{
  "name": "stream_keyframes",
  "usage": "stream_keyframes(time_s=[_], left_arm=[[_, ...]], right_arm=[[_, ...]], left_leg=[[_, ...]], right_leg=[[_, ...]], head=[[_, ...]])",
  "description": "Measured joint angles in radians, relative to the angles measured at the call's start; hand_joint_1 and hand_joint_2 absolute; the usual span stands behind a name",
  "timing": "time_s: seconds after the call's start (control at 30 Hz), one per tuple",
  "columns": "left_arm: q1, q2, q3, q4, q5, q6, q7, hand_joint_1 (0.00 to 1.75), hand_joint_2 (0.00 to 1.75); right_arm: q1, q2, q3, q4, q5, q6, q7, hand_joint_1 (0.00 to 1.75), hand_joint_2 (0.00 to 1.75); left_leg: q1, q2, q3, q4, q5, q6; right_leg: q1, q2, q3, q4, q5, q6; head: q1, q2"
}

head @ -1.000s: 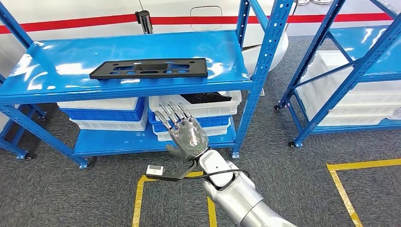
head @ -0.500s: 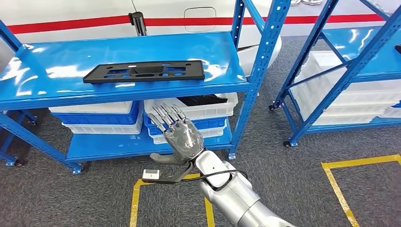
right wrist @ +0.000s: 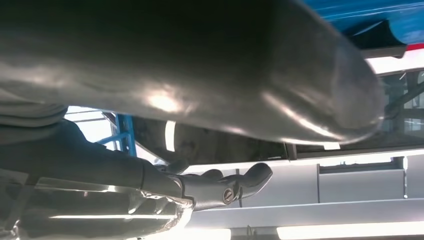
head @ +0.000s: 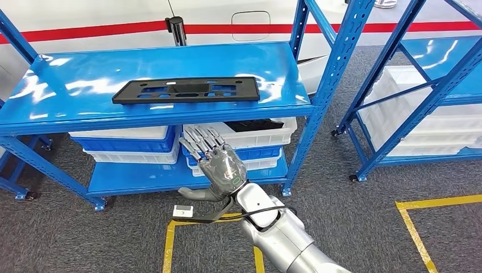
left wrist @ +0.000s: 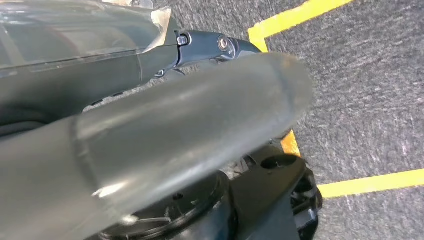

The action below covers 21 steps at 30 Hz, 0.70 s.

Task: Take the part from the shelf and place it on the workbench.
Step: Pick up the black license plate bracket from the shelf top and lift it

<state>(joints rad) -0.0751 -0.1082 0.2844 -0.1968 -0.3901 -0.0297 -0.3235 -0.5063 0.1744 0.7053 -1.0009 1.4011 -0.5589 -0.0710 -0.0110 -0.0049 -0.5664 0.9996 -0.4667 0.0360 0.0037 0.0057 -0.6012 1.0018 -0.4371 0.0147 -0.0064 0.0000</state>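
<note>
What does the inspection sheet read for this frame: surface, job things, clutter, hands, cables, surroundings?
Surface: blue shelf top, glossy, holding one item.
Job's things: flat black part lies on the shelf top, untouched.
Clutter: white and blue bins stacked on the lower shelf; one white bin holds dark parts.
Hands: right hand raised below the shelf edge, fingers spread, empty; left hand hangs over the floor, state unclear.
Cables: black cable loops around the right wrist.
Surroundings: grey carpet with yellow tape lines; second blue rack with white bins.
</note>
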Motion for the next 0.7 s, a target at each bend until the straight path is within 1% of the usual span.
stream_keyframes(time_s=[0.07, 0.1, 0.13, 0.17, 0.2, 0.23, 0.27, 0.3, 0.33, 0.37, 0.4, 0.43, 0.47, 0.5, 0.57, 0.6, 0.63, 0.67, 0.7], left_arm=[[-0.001, 0.000, 0.000, -0.001, 0.000, 0.000, 0.000, 0.00, 0.00], [-0.002, 0.000, 0.001, -0.001, 0.000, 0.000, 0.000, 0.00, 0.00], [-0.002, 0.000, 0.001, -0.001, -0.001, 0.000, 0.000, 0.00, 0.00], [-0.002, 0.000, 0.002, -0.001, -0.001, 0.000, 0.000, 0.00, 0.00], [-0.002, -0.001, 0.003, -0.001, -0.002, 0.000, 0.000, 0.00, 0.00], [-0.002, -0.001, 0.004, -0.001, -0.004, 0.000, 0.000, 0.00, 0.00], [-0.002, -0.001, 0.005, -0.001, -0.005, 0.000, 0.000, 0.00, 0.00], [-0.001, -0.001, 0.006, -0.001, -0.007, 0.000, 0.000, 0.00, 0.00], [-0.001, 0.000, 0.006, -0.001, -0.008, 0.000, 0.000, 0.00, 0.00], [-0.001, 0.000, 0.006, -0.001, -0.009, 0.000, 0.000, 0.00, 0.00], [-0.002, 0.000, 0.006, -0.001, -0.009, 0.000, 0.000, 0.00, 0.00], [-0.003, 0.000, 0.006, -0.001, -0.010, 0.000, 0.000, 0.00, 0.00], [-0.004, 0.000, 0.006, -0.001, -0.010, 0.000, 0.000, 0.00, 0.00], [-0.005, -0.001, 0.006, -0.001, -0.011, 0.000, 0.000, 0.00, 0.00], [-0.006, -0.001, 0.006, -0.001, -0.011, 0.000, 0.000, 0.00, 0.00], [-0.006, -0.001, 0.006, -0.001, -0.011, 0.000, 0.000, 0.00, 0.00], [-0.007, -0.001, 0.006, -0.001, -0.011, 0.000, 0.000, 0.00, 0.00], [-0.008, -0.001, 0.007, -0.002, -0.011, 0.000, 0.000, 0.00, 0.00], [-0.009, -0.001, 0.007, -0.002, -0.011, 0.001, 0.000, 0.00, 0.00]], right_arm=[[-0.001, 0.002, 0.000, 0.000, 0.000, -0.001, 0.002, 0.00, 1.75], [-0.002, 0.003, 0.000, 0.000, 0.003, -0.004, 0.004, 0.00, 1.75], [-0.004, 0.006, 0.000, 0.001, 0.005, -0.009, 0.008, 0.00, 1.75], [-0.005, 0.008, 0.000, 0.003, 0.008, -0.013, 0.012, 0.00, 1.75], [-0.005, 0.010, 0.000, 0.005, 0.011, -0.018, 0.015, 0.00, 1.75], [-0.005, 0.011, 0.000, 0.007, 0.013, -0.022, 0.017, 0.00, 1.75], [-0.004, 0.011, 0.000, 0.010, 0.014, -0.023, 0.018, 0.00, 1.75], [-0.003, 0.011, 0.000, 0.013, 0.015, -0.024, 0.019, 0.00, 1.75], [-0.002, 0.011, 0.000, 0.015, 0.016, -0.025, 0.021, 0.00, 1.75], [-0.002, 0.011, 0.000, 0.016, 0.016, -0.028, 0.022, 0.00, 1.75], [-0.003, 0.012, 0.000, 0.017, 0.016, -0.031, 0.023, 0.00, 1.75], [-0.003, 0.013, 0.000, 0.018, 0.016, -0.034, 0.024, 0.00, 1.75], [-0.004, 0.015, 0.000, 0.019, 0.016, -0.036, 0.024, 0.00, 1.75], [-0.004, 0.015, 0.000, 0.019, 0.016, -0.037, 0.024, 0.00, 1.75], [-0.005, 0.017, 0.000, 0.019, 0.016, -0.038, 0.024, 0.00, 1.75], [-0.006, 0.018, 0.000, 0.019, 0.016, -0.038, 0.024, 0.00, 1.75], [-0.007, 0.019, 0.000, 0.019, 0.016, -0.038, 0.024, 0.00, 1.75], [-0.007, 0.019, 0.000, 0.019, 0.015, -0.038, 0.024, 0.00, 1.75], [-0.006, 0.018, 0.000, 0.021, 0.015, -0.038, 0.024, 0.00, 1.75]], left_leg=[[0.005, 0.001, 0.000, 0.005, -0.008, -0.011], [0.008, 0.001, -0.006, 0.021, -0.018, -0.018], [0.012, 0.001, -0.023, 0.057, -0.037, -0.026], [0.018, 0.001, -0.050, 0.110, -0.062, -0.034], [0.023, 0.001, -0.085, 0.174, -0.089, -0.043], [0.029, 0.001, -0.121, 0.231, -0.108, -0.050], [0.035, 0.002, -0.145, 0.262, -0.109, -0.057], [0.040, 0.002, -0.153, 0.259, -0.091, -0.063], [0.046, 0.003, -0.138, 0.215, -0.054, -0.068], [0.051, 0.004, -0.110, 0.148, -0.012, -0.072], [0.052, 0.004, -0.079, 0.084, 0.016, -0.076], [0.051, 0.003, -0.053, 0.036, 0.033, -0.074], [0.048, 0.002, -0.040, 0.015, 0.034, -0.069], [0.043, 0.000, -0.035, 0.011, 0.026, -0.061], [0.038, 0.001, -0.029, 0.007, 0.024, -0.041], [0.037, 0.001, -0.024, 0.003, 0.023, -0.030], [0.037, 0.002, -0.018, -0.001, 0.023, -0.019], [0.036, 0.003, -0.012, -0.004, 0.021, -0.010], [0.034, 0.003, -0.009, -0.005, 0.017, -0.003]], right_leg=[[-0.009, 0.001, 0.007, -0.008, 0.001, -0.011], [-0.013, 0.002, 0.014, -0.012, 0.000, -0.017], [-0.018, 0.002, 0.021, -0.017, 0.000, -0.023], [-0.019, 0.002, 0.027, -0.019, -0.003, -0.029], [-0.019, 0.002, 0.030, -0.019, -0.007, -0.033], [-0.019, 0.002, 0.033, -0.019, -0.009, -0.035], [-0.020, 0.002, 0.035, -0.018, -0.013, -0.035], [-0.022, 0.003, 0.038, -0.018, -0.016, -0.033], [-0.024, 0.005, 0.044, -0.017, -0.021, -0.028], [-0.027, 0.006, 0.050, -0.016, -0.027, -0.022], [-0.026, 0.008, 0.055, -0.015, -0.032, -0.015], [-0.025, 0.008, 0.058, -0.013, -0.037, -0.008], [-0.022, 0.009, 0.059, -0.013, -0.041, -0.001], [-0.020, 0.009, 0.060, -0.014, -0.043, 0.006], [-0.020, 0.007, 0.061, -0.014, -0.048, 0.019], [-0.019, 0.006, 0.056, -0.001, -0.056, 0.023], [-0.019, 0.004, 0.040, 0.033, -0.071, 0.022], [-0.019, 0.002, 0.010, 0.089, -0.092, 0.018], [-0.019, 0.002, -0.030, 0.161, -0.116, 0.013]], head=[[0.001, 0.000], [-0.001, 0.000], [-0.003, 0.000], [-0.005, 0.000], [-0.007, 0.000], [-0.008, 0.000], [-0.008, 0.000], [-0.009, 0.000], [-0.009, 0.000], [-0.009, 0.000], [-0.011, 0.000], [-0.013, 0.000], [-0.013, 0.000], [-0.014, 0.000], [-0.012, 0.000], [-0.011, 0.000], [-0.010, 0.000], [-0.008, 0.000], [-0.007, 0.000]])
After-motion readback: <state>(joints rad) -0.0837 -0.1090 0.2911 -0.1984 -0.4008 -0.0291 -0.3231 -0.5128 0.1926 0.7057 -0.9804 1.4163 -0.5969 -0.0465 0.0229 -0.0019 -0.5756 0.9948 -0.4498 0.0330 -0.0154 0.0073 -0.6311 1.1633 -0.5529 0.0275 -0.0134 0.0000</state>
